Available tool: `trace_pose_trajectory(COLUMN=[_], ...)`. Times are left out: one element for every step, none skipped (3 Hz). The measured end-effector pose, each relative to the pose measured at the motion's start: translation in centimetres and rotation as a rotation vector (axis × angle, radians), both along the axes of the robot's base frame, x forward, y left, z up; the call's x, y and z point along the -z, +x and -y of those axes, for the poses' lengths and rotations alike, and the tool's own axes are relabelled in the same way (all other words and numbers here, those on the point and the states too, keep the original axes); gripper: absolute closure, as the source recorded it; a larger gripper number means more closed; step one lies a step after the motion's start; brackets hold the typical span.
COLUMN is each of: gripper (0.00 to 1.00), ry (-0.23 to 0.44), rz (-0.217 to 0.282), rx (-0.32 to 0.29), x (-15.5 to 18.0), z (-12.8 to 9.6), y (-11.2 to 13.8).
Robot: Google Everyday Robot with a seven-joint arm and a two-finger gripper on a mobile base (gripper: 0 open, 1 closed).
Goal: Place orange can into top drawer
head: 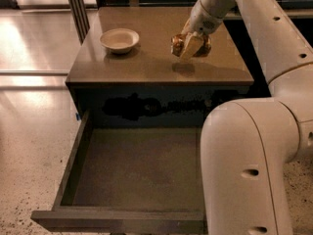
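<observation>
View from above the bench, with the drawer pulled out below it. My hand is clamped on the can, one pale finger crossing its front so that the crinkled orange metal shows on either side. The can hangs over the right half of the bench. A separate shadow on the surface beneath it suggests that it is clear of the top and not resting on it. I judge that the grip is taken across the can's middle because a crushed can offers no even face, and a hold near one end could let it twist.

The bowl stands well apart to the left, out of the path. The drawer is open toward the viewer, and its bare floor shows nothing lying in it. My own arm covers its right side. The can is not yet over the drawer. The carry calls for bringing it forward past the bench edge, then down between the low walls before I let go.
</observation>
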State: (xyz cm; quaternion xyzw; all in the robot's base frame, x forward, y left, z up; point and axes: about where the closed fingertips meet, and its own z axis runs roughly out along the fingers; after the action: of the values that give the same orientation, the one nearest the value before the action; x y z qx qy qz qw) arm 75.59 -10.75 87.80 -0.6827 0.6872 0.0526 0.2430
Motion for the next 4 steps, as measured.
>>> trace_pose_trajectory(gripper=[1.0, 1.0, 1.0, 1.0], ry=[0.009, 0.073, 0.14, 0.166], rz=[0.051, 0.081, 0.044, -0.05], rx=[0.001, 0.008, -0.005, -0.01], x=[-4.9, -7.7, -5.8, -0.6], z=[0.0, 0.2, 0.0, -0.1], y=[-2.6, -6.2, -11.2, -14.7])
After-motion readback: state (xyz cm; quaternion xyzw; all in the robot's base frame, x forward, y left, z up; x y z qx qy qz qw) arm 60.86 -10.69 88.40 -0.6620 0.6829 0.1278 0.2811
